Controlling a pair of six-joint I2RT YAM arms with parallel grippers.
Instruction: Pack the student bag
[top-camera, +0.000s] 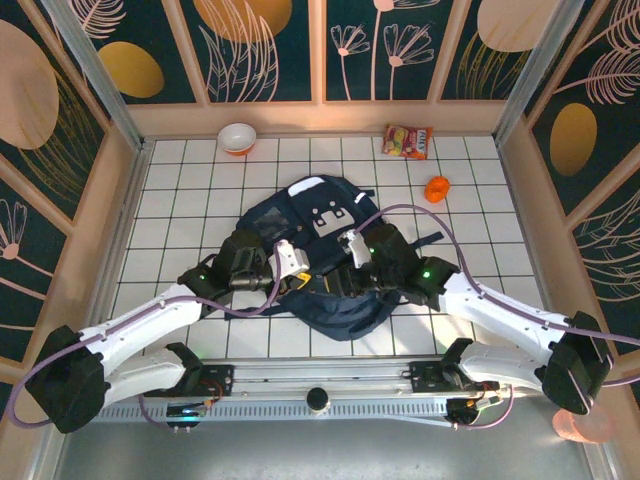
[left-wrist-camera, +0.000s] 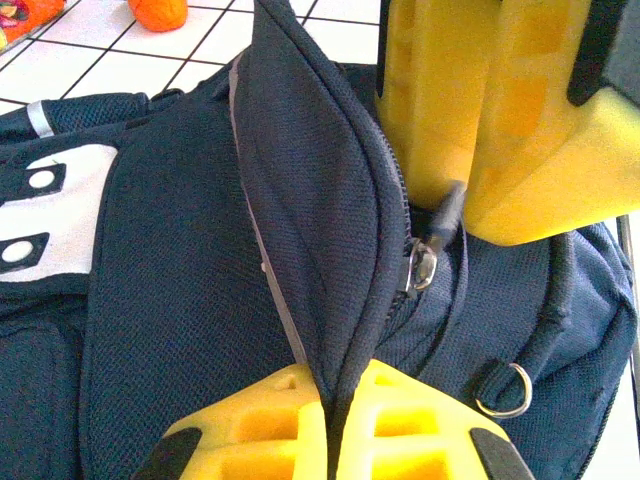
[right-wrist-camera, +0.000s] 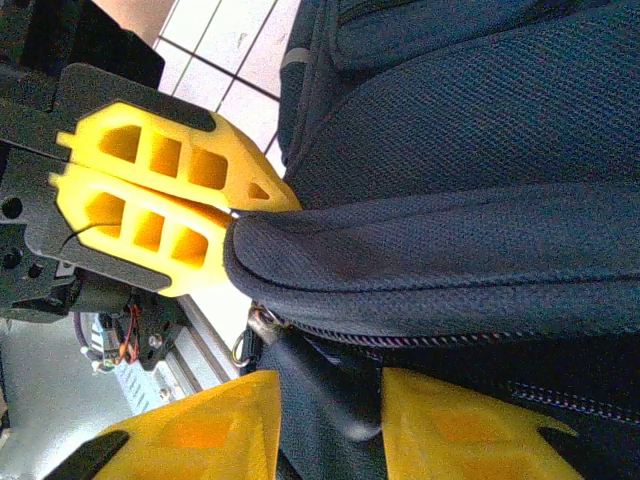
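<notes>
— How far along with the packing?
— Early, by the look of things. Busy opening the student bag (top-camera: 320, 215), lying flat in the middle of the tiled table (top-camera: 170, 200), just ahead of both arms.
— Left gripper (right-wrist-camera: 250, 205)?
— Clamped tight on a raised fold of navy fabric (left-wrist-camera: 320, 200) beside the zip line, pinching it up off the bag.
— And the right gripper (right-wrist-camera: 330, 425)?
— Closing around the black zipper pull (right-wrist-camera: 325, 385), flanked by a yellow finger on each side, seemingly touching.
— Zip open or shut?
— Partly open. Parted along a long stretch away from the metal slider (left-wrist-camera: 422, 268). Hard to tell how much of the run is left to pull, if any.
— Anything inside?
— Can't see into the compartment. Judging from the loose items out on the tiles, likely none packed.
— Count them.
— One bowl (top-camera: 237, 137), white inside and orange outside, far left. One snack packet (top-camera: 408, 141), red and yellow, far right. One small orange object (top-camera: 437, 188) near the packet, too small to name. All three well apart from the bag. Plus one bag, two grippers, one zipper pull between the open fingers.
— Left to do, then?
— Finish unzipping, load the three items, zip up again. A guess from the layout.
</notes>
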